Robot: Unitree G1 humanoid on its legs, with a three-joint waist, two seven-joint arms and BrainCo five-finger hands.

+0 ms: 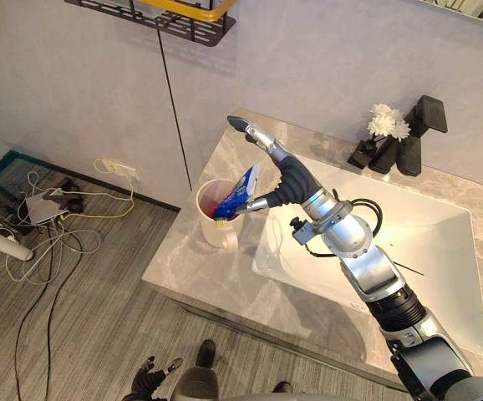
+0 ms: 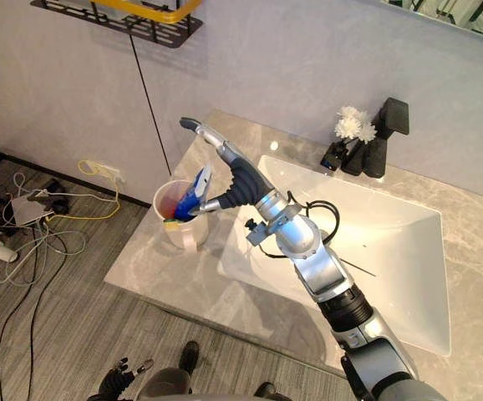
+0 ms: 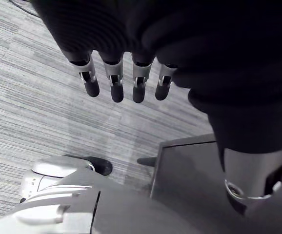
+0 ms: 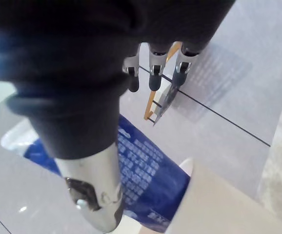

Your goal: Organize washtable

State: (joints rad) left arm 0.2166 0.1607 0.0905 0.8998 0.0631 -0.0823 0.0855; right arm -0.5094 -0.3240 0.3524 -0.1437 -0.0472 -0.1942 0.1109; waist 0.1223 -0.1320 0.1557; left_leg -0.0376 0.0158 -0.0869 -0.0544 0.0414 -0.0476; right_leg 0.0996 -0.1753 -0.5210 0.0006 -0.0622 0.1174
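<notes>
The silver fingers (image 1: 258,134) of the right hand (image 1: 292,180) are straight and close together, with their dark tips pointing away toward the back left corner of the washtable (image 1: 200,276). They touch nothing. The thumb (image 1: 256,203) stands apart from them and lies against the side of a flat, glossy blue toothpaste tube (image 1: 240,192), so the hand is spread and not clamped. The tube stands tilted inside a smooth, round, cream-coloured cup (image 1: 212,225), with its upper part rising above the rim. The cup is upright near the left edge of the washtable, just beside the left rim of the sink (image 1: 425,251). The washtable top is grey stone with pale veins, and the sink is a white rectangle with smooth, sloping walls. The right arm reaches across the sink from the front right, with the wrist over the sink's left rim. The left hand (image 3: 114,78) hangs over the striped grey floor, its fingers relaxed and slightly apart, holding nothing.
</notes>
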